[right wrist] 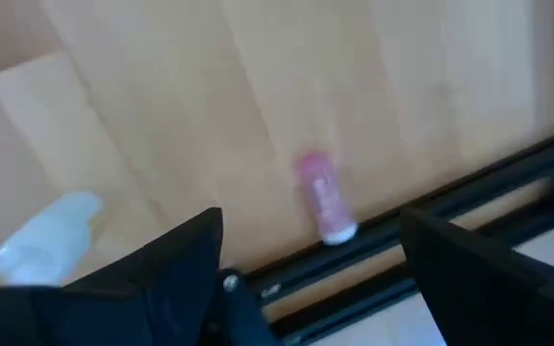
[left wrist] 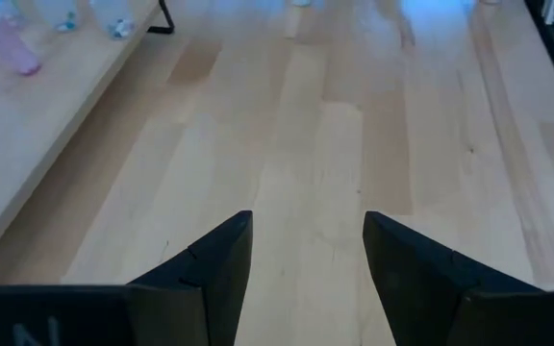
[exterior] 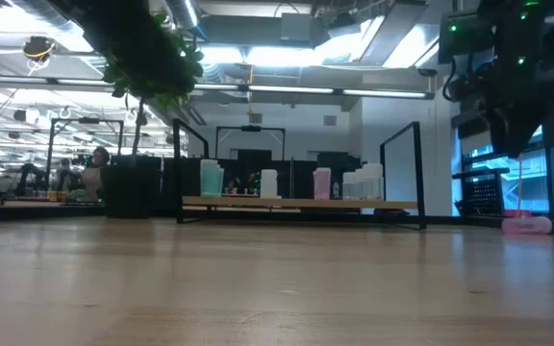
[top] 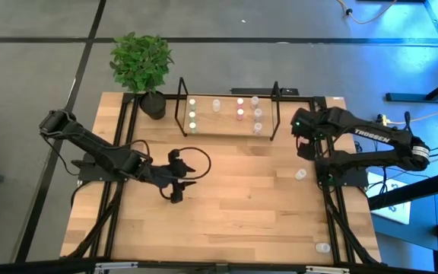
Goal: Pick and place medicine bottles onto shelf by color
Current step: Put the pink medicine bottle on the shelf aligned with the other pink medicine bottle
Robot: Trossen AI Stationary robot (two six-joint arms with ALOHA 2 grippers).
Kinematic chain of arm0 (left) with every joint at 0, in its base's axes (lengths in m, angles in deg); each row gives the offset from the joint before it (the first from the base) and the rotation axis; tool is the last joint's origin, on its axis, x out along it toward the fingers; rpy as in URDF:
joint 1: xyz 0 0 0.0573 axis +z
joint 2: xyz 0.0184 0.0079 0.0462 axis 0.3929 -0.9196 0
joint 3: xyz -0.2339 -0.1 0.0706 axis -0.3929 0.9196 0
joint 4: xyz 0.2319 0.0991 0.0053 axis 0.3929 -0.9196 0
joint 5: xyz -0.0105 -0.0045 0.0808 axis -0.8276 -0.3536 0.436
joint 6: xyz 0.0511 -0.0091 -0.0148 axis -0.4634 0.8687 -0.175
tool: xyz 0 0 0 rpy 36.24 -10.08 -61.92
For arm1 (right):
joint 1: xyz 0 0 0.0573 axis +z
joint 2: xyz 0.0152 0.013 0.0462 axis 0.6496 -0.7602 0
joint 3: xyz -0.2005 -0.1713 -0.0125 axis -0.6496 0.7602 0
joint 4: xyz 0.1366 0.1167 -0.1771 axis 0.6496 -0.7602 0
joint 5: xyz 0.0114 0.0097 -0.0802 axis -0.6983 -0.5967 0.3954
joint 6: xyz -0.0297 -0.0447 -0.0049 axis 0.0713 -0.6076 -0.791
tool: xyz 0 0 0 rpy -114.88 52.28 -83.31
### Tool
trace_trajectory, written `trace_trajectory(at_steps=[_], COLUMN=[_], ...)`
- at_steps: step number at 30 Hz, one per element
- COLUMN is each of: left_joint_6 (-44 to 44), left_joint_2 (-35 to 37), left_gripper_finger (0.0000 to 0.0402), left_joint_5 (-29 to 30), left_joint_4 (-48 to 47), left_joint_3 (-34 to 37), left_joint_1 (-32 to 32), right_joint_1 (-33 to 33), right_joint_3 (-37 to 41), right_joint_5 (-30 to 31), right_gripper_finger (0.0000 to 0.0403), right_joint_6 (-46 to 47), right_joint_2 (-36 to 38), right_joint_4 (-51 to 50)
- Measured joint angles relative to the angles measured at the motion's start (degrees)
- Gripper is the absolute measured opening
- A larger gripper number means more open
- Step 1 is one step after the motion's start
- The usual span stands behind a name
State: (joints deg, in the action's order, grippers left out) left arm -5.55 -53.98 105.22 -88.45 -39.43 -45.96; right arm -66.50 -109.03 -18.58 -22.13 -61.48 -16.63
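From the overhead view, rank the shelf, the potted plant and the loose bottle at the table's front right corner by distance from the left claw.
1. Shelf, behind the left claw, toward the right.
2. Potted plant, back left corner.
3. Loose bottle, front right corner.

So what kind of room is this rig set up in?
Probably an open-plan office or lab rather than a home. The low view shows ceiling strip lights and a person at desks behind the wooden table; the high view shows grey floor around it.
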Motion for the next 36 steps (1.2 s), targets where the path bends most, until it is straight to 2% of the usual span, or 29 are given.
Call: trace_trajectory(at_steps=[7, 26, 36], left_joint_6=[-0.02, -0.07, -0.02], left_joint_2=[0.00, 0.00, 0.00], left_gripper_finger=[0.0194, 0.0194, 0.0194], left_joint_5=[-0.06, -0.03, -0.03], left_joint_4=[0.00, -0.11, -0.13], left_joint_3=[0.00, 0.00, 0.00], left_joint_1=[0.21, 0.21, 0.21], right_joint_1=[-0.09, -5.38, -5.86], right_joint_3=[3.34, 3.38, 1.11], right_joint_5=[0.23, 0.52, -1.91], right_gripper_finger=[0.0316, 0.0316, 0.0316], right_joint_6=[-2.61, -4.47, -5.33], right_joint_2=[-1.99, -19.98, -18.44], right_joint_4=[3.42, 4.23, 2.35])
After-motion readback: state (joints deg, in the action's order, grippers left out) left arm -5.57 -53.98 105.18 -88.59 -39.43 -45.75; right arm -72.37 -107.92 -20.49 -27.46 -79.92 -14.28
